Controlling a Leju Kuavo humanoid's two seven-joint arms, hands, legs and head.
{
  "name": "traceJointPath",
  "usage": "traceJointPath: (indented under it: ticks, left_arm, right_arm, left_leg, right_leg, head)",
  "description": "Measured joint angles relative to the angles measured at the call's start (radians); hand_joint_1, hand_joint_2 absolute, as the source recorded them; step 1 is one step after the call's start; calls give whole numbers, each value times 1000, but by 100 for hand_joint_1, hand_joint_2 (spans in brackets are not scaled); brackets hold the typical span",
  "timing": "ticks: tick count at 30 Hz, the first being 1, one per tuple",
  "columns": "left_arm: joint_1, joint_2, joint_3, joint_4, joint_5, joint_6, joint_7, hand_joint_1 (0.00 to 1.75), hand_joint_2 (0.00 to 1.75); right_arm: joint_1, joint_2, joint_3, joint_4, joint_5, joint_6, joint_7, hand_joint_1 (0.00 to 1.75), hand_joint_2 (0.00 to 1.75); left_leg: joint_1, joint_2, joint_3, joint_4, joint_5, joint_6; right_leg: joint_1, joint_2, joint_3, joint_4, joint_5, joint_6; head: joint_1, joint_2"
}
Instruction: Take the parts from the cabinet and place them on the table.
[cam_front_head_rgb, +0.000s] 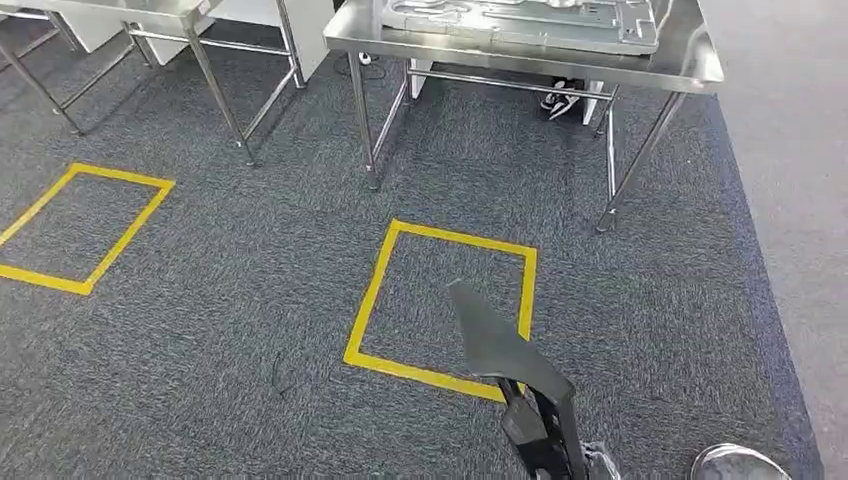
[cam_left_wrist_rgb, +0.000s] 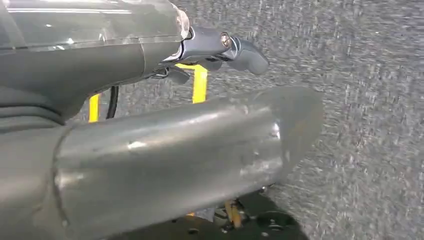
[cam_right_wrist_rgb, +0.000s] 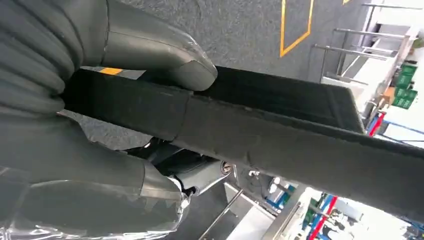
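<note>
The part (cam_right_wrist_rgb: 280, 135), a long dark bar with a flat flared end, sits in the right hand (cam_right_wrist_rgb: 100, 100), thumb pressed on its upper face and the fingers wrapped beneath, so the grip is closed around one end and most of the bar sticks out free. In the head view the same part (cam_front_head_rgb: 510, 350) rises from the bottom edge and points forward over the carpet (cam_front_head_rgb: 250, 300), above a yellow taped square (cam_front_head_rgb: 372, 300) on the floor. Held by its end like this, I judge the bar is being carried out in front so it can be laid down flat on arrival. The surface (cam_front_head_rgb: 690, 65), a steel table, stands ahead beyond the square, already bearing a grey moulded tray (cam_front_head_rgb: 520, 25). The left hand (cam_left_wrist_rgb: 220, 47) hangs over the carpet with its fingers open and nothing visibly between them; a silver rounded piece (cam_left_wrist_rgb: 175, 150) of the arm lies across that view. A second steel table (cam_front_head_rgb: 200, 40) stands to the left, with another taped square (cam_front_head_rgb: 80, 225) before it. The carry seems partway done: the part is well short of the surface.
</note>
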Motion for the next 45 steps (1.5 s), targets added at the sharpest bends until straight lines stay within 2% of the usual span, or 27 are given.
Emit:
traceJointPath:
  ticks: [2, 3, 4, 7, 9, 10, 12, 13, 14, 17, 19, 22, 23, 24, 25, 28, 29, 31, 32, 34, 35, 38, 39, 41, 43, 44, 45]
  left_arm:
    - [0, 0, 0, 0, 0, -2, 0, 0, 0]
    - [1, 0, 0, 0, 0, -3, 0, 0, 0]
    - [1, 0, 0, 0, -1, -5, 0, 0, 0]
    - [2, 0, 1, 0, -3, -6, 0, 0, 0]
    - [3, 1, 1, 0, -4, -6, 2, 0, 0]
    - [4, 1, 1, 0, -4, -6, 3, 0, 0]
    - [4, 0, 1, 0, -6, -7, 3, 0, 0]
    - [5, 0, 1, 0, -6, -8, 3, 0, 0]
    - [2, 0, 1, 0, -6, -8, 4, 0, 0]
    - [2, 1, 1, 0, -7, -8, 8, 0, 0]
    - [3, 2, 1, 0, -8, -8, 13, 0, 0]
    - [4, 2, 2, 0, -12, -9, 16, 0, 0]
    - [6, 4, 2, 0, -13, -9, 17, 0, 0]
    - [9, 5, 2, 0, -14, -9, 19, 0, 0]
    - [12, 5, 2, 0, -15, -9, 19, 0, 0]
    - [14, 7, 3, 0, -16, -9, 21, 0, 0]
    - [13, 11, 3, 0, -17, -9, 23, 0, 0]
    - [10, 10, 3, 0, -18, -9, 24, 0, 0]
    - [12, 11, 4, 0, -18, -9, 24, 0, 0]
    - [15, 10, 4, 0, -18, -10, 26, 0, 0]
    - [15, 10, 4, 0, -19, -10, 26, 0, 0]
    - [15, 10, 4, 0, -21, -10, 26, 0, 0]
    - [16, 10, 4, 0, -21, -10, 26, 0, 0]
    - [18, 10, 4, 0, -21, -10, 27, 0, 0]
    - [19, 10, 4, 0, -22, -11, 27, 0, 0]
    - [21, 9, 4, 0, -22, -12, 27, 0, 0]
    - [16, 9, 4, 0, -22, -12, 27, 0, 0]
  right_arm:
    - [0, 0, 4, 2, 0, -1, 0, 175, 175]
    - [0, 0, 7, 2, 0, -6, 1, 175, 175]
    - [0, 2, 9, 4, 0, -13, 2, 175, 175]
    - [-5, 4, 19, 10, 1, -27, 8, 175, 175]
    - [-4, 4, 25, 16, 0, -41, 14, 175, 175]
    - [-4, 4, 29, 18, -1, -45, 16, 175, 175]
    - [-5, 5, 36, 19, -2, -51, 17, 175, 175]
    - [-5, 5, 39, 19, -2, -52, 17, 175, 175]
    - [-8, 5, 41, 21, -2, -53, 19, 175, 175]
    - [-6, 5, 52, 22, -8, -77, 29, 175, 175]
    - [-5, 3, 55, 24, -11, -93, 35, 175, 175]
    - [-6, 0, 65, 29, -16, -108, 40, 175, 175]
    - [-5, 0, 69, 33, -17, -109, 42, 175, 175]
    - [-5, 0, 71, 36, -18, -111, 42, 175, 175]
    - [-5, 0, 74, 39, -19, -115, 44, 175, 175]
    - [-5, 0, 79, 44, -22, -130, 49, 175, 175]
    - [-6, 0, 83, 47, -23, -133, 51, 175, 175]
    - [-5, 0, 85, 48, -24, -140, 51, 175, 175]
    - [-4, 0, 89, 51, -24, -142, 52, 175, 175]
    - [-5, 0, 92, 55, -25, -144, 55, 175, 175]
    - [-6, 0, 92, 55, -25, -145, 55, 175, 175]
    - [-5, 5, 96, 60, -25, -151, 59, 175, 175]
    - [-5, 5, 96, 63, -25, -153, 62, 175, 175]
    - [-5, 5, 97, 66, -25, -159, 66, 175, 175]
    - [-5, 5, 98, 66, -25, -161, 68, 175, 175]
    - [-7, 5, 100, 68, -25, -161, 69, 175, 175]
    - [-7, 5, 101, 70, -25, -162, 72, 175, 175]
  left_leg:
    - [-3, 0, 0, -7, 2, 10]
    - [11, 5, 13, -24, 13, 20]
    - [9, 7, 18, -31, 15, 25]
    - [8, 15, 17, -30, 14, 32]
    - [8, 17, 19, -29, 10, 31]
    - [9, 17, 24, -29, 7, 26]
    - [11, 17, 35, -26, -3, 14]
    - [11, 18, 34, -22, -9, 8]
    - [1, 18, 31, -12, -17, -1]
    - [6, 20, 39, -23, -19, -17]
    - [11, 17, 44, -4, -37, -30]
    - [11, 12, -69, 212, -141, -37]
    - [11, 12, -113, 287, -158, -38]
    - [10, 12, -133, 308, -147, -36]
    - [9, 12, -127, 278, -111, -30]
    - [0, 10, -31, 40, 27, -2]
    - [-4, 12, -20, 15, 5, 8]
    - [-9, 12, -19, 4, 4, 13]
    - [-9, 12, -14, -7, 6, 21]
    - [0, 12, 19, -27, 12, 32]
    - [0, 12, 24, -29, 11, 38]
    - [-2, 13, 27, -28, 3, 42]
    - [-2, 12, 31, -28, -1, 40]
    - [0, 12, 47, -28, -14, 34]
    - [2, 12, 71, -28, -30, 26]
    - [1, 13, 73, -27, -36, 20]
    - [-1, 11, 72, -21, -41, 13]
  right_leg:
    - [-3, 1, 3, -6, 2, 12]
    - [-1, -7, 4, 1, -3, 17]
    - [-2, -26, -3, 22, -17, 20]
    - [-9, -35, -110, 226, -120, 28]
    - [-16, -38, -147, 281, -117, 35]
    - [-20, -41, -131, 242, -80, 39]
    - [-27, -50, -48, 75, 13, 40]
    - [-28, -56, -20, 12, 21, 39]
    - [-20, -55, -15, 4, 12, 36]
    - [-13, -47, -18, 9, 7, 17]
    - [-21, -44, -9, 0, 8, 3]
    - [-15, -45, -5, 0, 0, -12]
    - [-11, -44, -4, 0, -3, -15]
    - [-9, -40, 1, 1, -6, -16]
    - [-7, -38, 7, 1, -10, -15]
    - [-2, -33, 31, 0, -25, -13]
    - [4, -33, 31, 0, -30, -5]
    - [-3, -32, 33, -10, -31, 7]
    - [-1, -33, 36, 10, -11, 17]
    - [-5, -37, 42, 26, -24, 24]
    - [-4, -38, 26, 59, -47, 27]
    - [-9, -39, -101, 263, -145, 35]
    - [-11, -40, -129, 292, -143, 37]
    - [-15, -42, -117, 222, -69, 41]
    - [-15, -47, -48, 51, 45, 39]
    - [-13, -50, -38, 25, 35, 33]
    - [-5, -54, -45, 11, -12, 28]
  head:
    - [0, 0]
    - [0, 0]
    - [0, 0]
    - [0, 0]
    - [0, 0]
    - [0, 0]
    - [0, 0]
    - [0, 0]
    - [0, 0]
    - [0, 0]
    - [0, 0]
    - [0, 0]
    - [0, 0]
    - [0, 0]
    - [0, 0]
    - [0, 0]
    - [0, 0]
    - [0, 0]
    - [0, 0]
    - [0, 0]
    - [0, 0]
    - [0, 0]
    - [0, 0]
    - [0, 0]
    - [0, 0]
    - [0, 0]
    - [1, 0]
